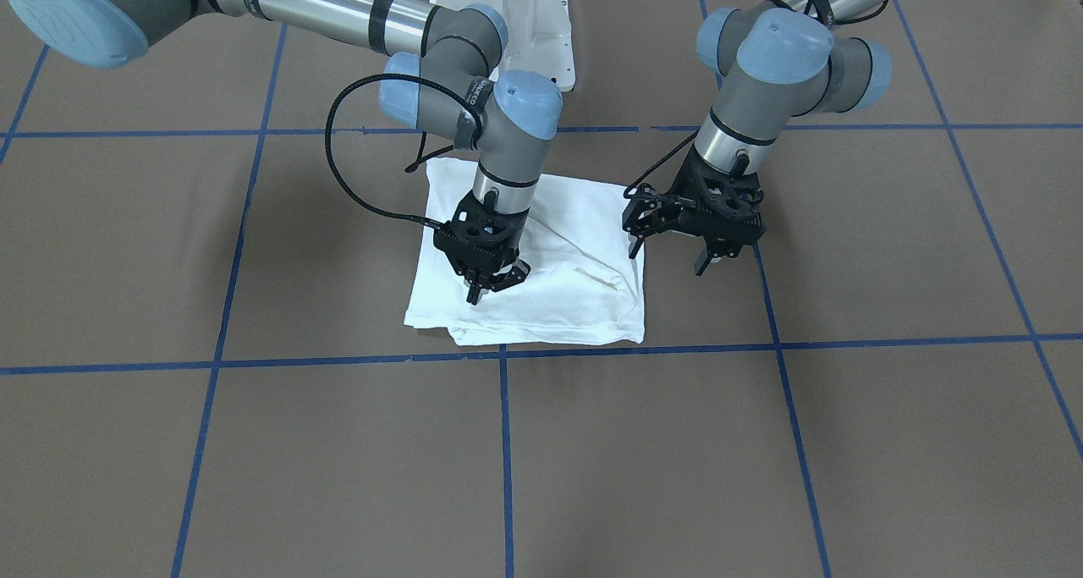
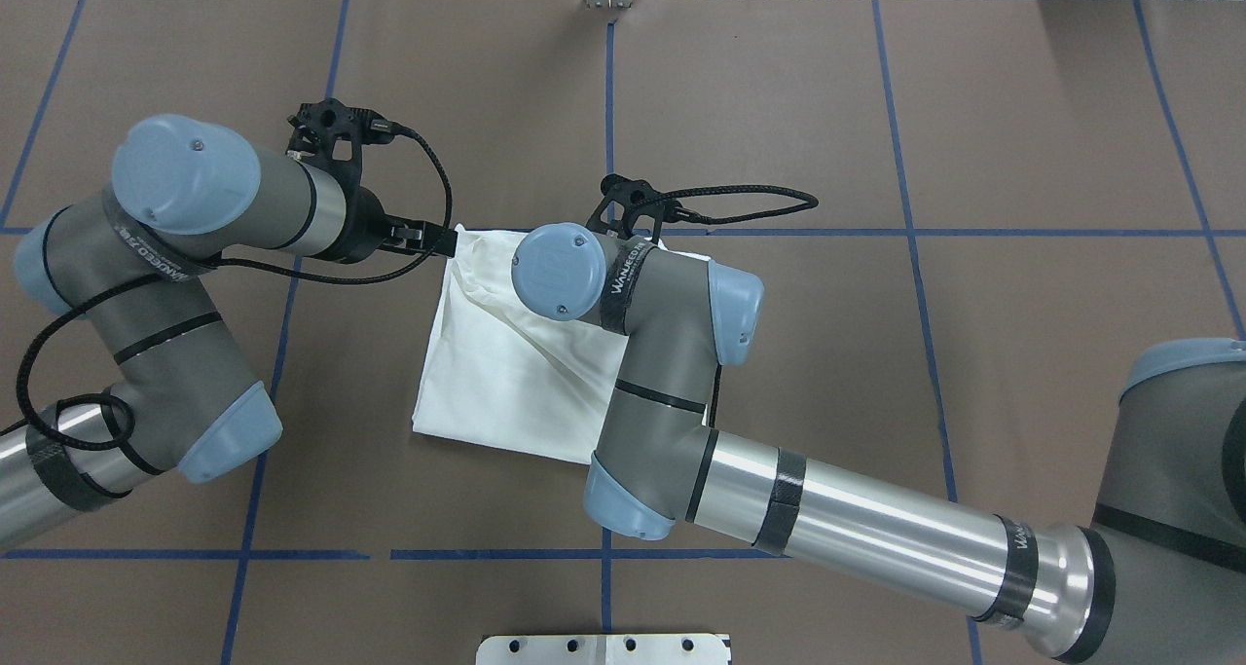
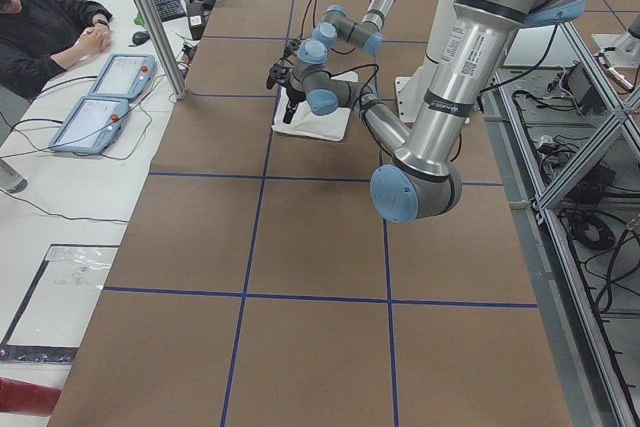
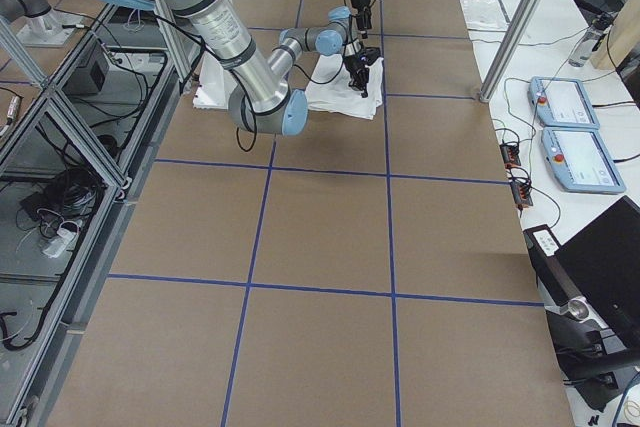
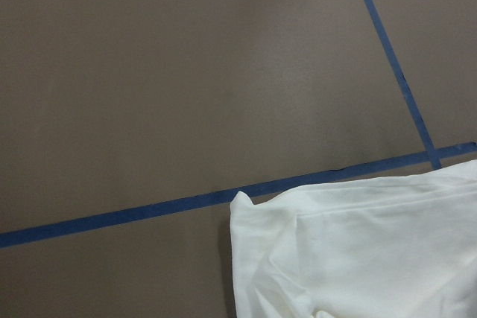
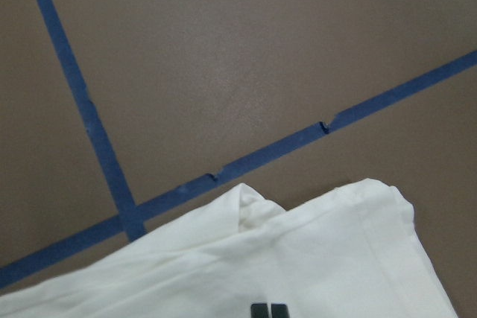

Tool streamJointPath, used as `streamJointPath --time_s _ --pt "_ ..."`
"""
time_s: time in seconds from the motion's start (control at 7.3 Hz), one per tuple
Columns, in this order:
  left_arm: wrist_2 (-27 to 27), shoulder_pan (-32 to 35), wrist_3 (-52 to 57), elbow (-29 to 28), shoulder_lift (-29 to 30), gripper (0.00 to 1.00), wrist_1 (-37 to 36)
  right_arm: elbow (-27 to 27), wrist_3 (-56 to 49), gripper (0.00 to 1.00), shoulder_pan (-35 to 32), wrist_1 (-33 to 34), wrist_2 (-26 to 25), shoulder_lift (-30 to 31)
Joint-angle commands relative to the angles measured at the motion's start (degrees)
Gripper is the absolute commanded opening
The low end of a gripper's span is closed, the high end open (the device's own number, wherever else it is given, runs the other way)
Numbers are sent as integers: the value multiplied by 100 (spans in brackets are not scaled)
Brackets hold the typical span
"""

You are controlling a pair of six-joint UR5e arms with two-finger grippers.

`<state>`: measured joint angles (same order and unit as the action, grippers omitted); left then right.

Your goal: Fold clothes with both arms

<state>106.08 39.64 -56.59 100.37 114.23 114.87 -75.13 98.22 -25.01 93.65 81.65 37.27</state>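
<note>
Black two-finger left pincer [image 1: 668,261]: jaws wide, over bare matte brown desk [image 2: 779,110] with blue tape grid [image 2: 910,232], just beside shirt's 10 o'clock corner in overhead view.
White cotton long-sleeved T-shirt [image 2: 487,373]: folded into soft rectangle with diagonal crease, lies near desk centre.
Black right pincer [image 1: 481,290]: narrow, at shirt's 1 o'clock. Hidden under grey wrist [image 2: 642,285] overhead, clear in front view.
Right wrist view: black pads [image 6: 259,310] nearly touching. Whether cloth is pinched, cannot tell.

White print, apparently "WANEED", on black strap [image 2: 623,274] round right arm [image 2: 662,392], directly over the T-shirt [image 2: 487,373]. Same word, trailing letters unclear, on second strap [image 2: 146,256] round left arm [image 2: 165,353], well left of the T-shirt in overhead view. Partial "WAN" on third strap [image 2: 1017,540], far right of the T-shirt.
</note>
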Motion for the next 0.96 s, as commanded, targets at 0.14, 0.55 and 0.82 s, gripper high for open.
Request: streamJointPath --time_s 0.14,0.55,0.82 --pt "0 -9 -1 9 2 100 0 -571 -5 0 -161 1055 9 26" --pt "0 0 -1 9 2 100 0 -573 -22 0 -179 1086 -44 280" --pt "0 -9 -1 17 2 100 0 -651 -127 0 -363 1086 -53 281"
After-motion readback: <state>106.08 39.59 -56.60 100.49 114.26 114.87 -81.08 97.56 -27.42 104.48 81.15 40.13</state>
